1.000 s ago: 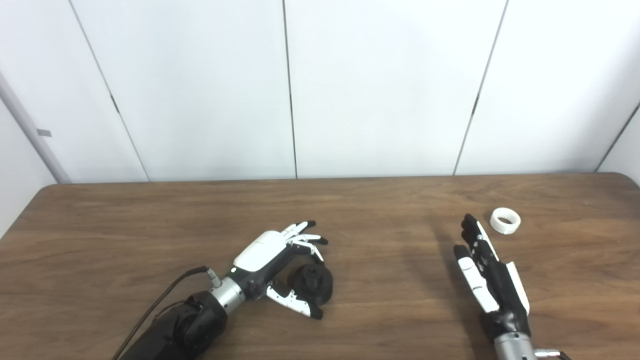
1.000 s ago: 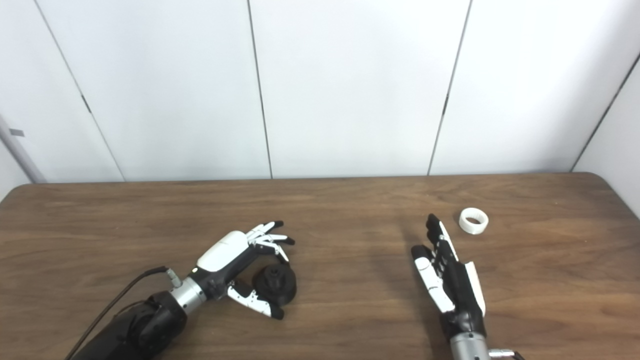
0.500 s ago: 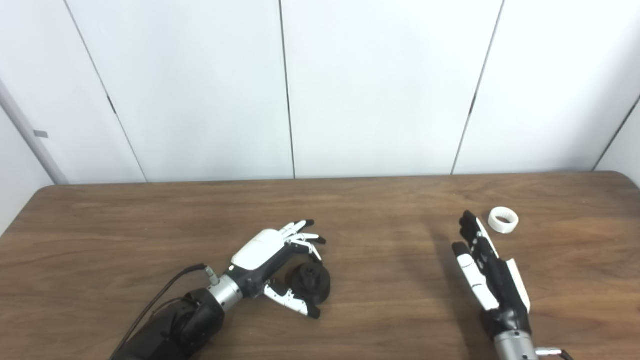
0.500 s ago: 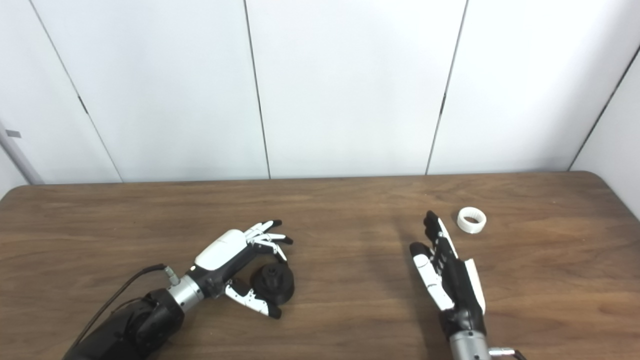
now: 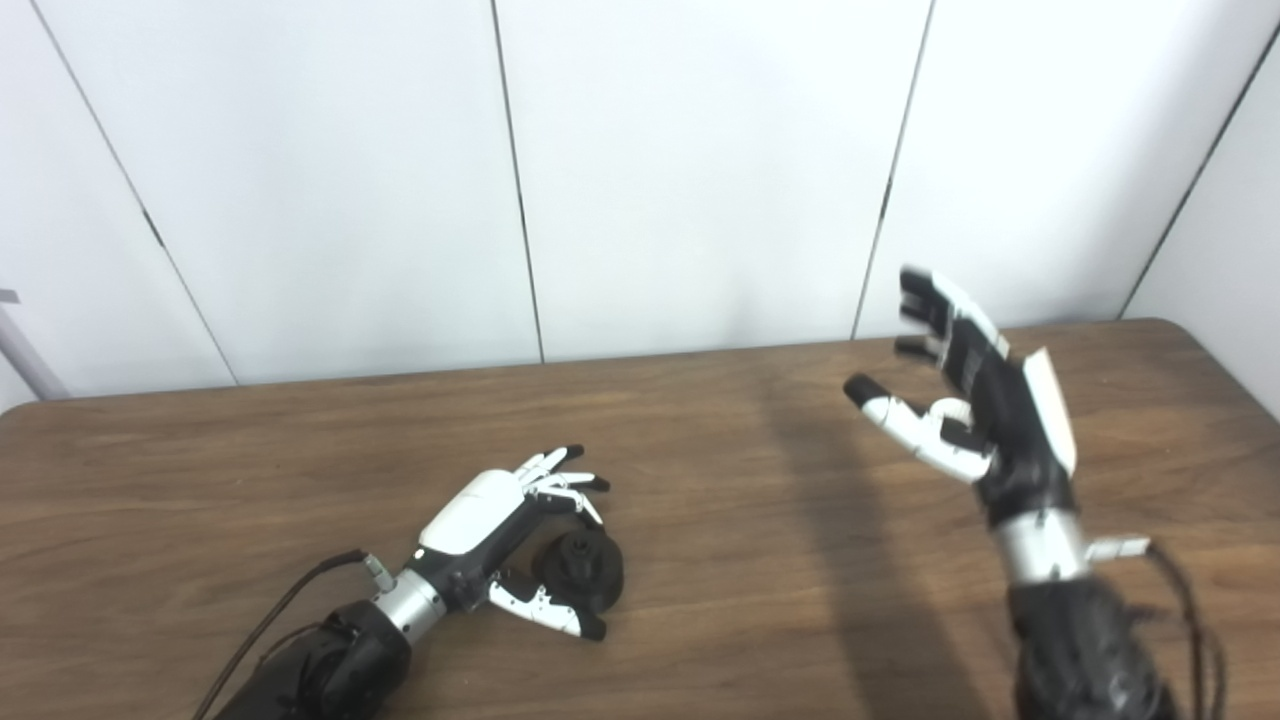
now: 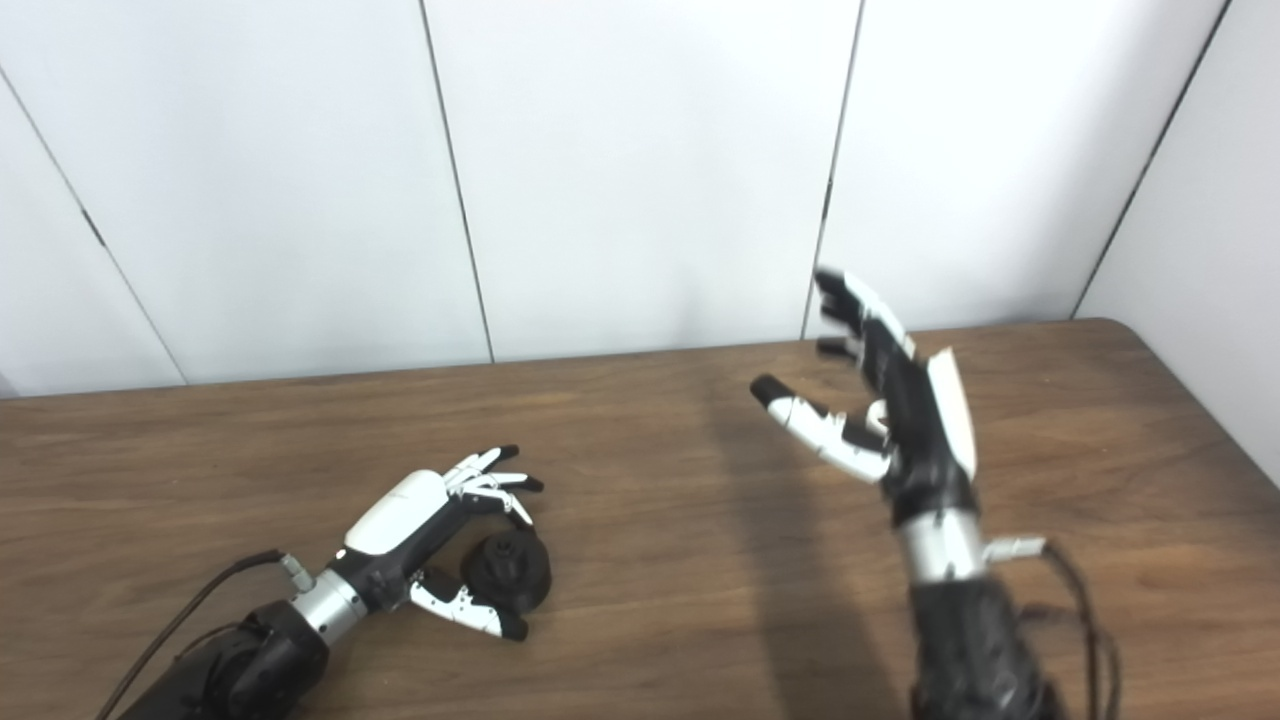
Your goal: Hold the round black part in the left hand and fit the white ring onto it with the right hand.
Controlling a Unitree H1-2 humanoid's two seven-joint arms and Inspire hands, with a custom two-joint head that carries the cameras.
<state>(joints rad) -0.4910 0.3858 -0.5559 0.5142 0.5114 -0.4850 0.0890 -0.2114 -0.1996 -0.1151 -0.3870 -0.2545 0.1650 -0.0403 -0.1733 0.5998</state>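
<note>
A brown wooden bench (image 5: 700, 450) stands against white wall panels (image 5: 700, 150). The round black part (image 5: 585, 570) lies on the bench, cupped between the thumb and spread fingers of the left hand (image 5: 500, 520), not gripped. Right of the part, the right hand (image 5: 975, 400) is raised, released and empty, hiding most of the white ring (image 5: 950, 410) behind it.

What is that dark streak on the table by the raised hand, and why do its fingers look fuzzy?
Left eye view: the streak is the right hand's shadow on the table. Right eye view: same shadow; the fingertips look smeared, probably from motion.
</note>
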